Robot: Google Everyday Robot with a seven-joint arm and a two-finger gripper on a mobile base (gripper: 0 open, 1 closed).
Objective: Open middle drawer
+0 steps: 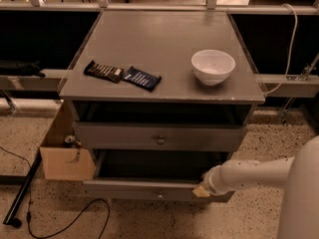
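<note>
On the floor at left: a cardboard box [65, 163] stands against the cabinet's side, with a dark cable [65, 223] looping over the speckled floor in front of it.
Cabinet top [159, 39]: grey and flat. It carries two wrapped snack bars side by side on its left part, a brown one [103, 71] and a blue one [142, 78].
Upper drawer [119, 136]: a grey front with a small round knob [160, 140]. It stands a little forward of the cabinet's face, with a dark gap above it.
Middle drawer [129, 189]: I take this to be the lower of the two fronts in view, judging by where the gripper is. It sits out beyond the upper front, its dark inside open to the camera and its own knob [159, 195] at the centre. Nothing below it can be seen.
Bowl [213, 66]: white, upright and empty as far as I can see, on the right part of the top.
Gripper [202, 190]: at the right end of the middle drawer's top edge, touching it or just beside it and well apart from the knob. Whether it is clamped on that edge or only resting there, I cannot tell.
Arm [254, 173]: white, reaching in from the right edge, low and nearly level.
Done: the drawer looks well open, with much of its cavity showing.
Left: perhaps a last short pull to full travel, then taking the gripper away. Whether it can come out any further cannot be judged from here.
</note>
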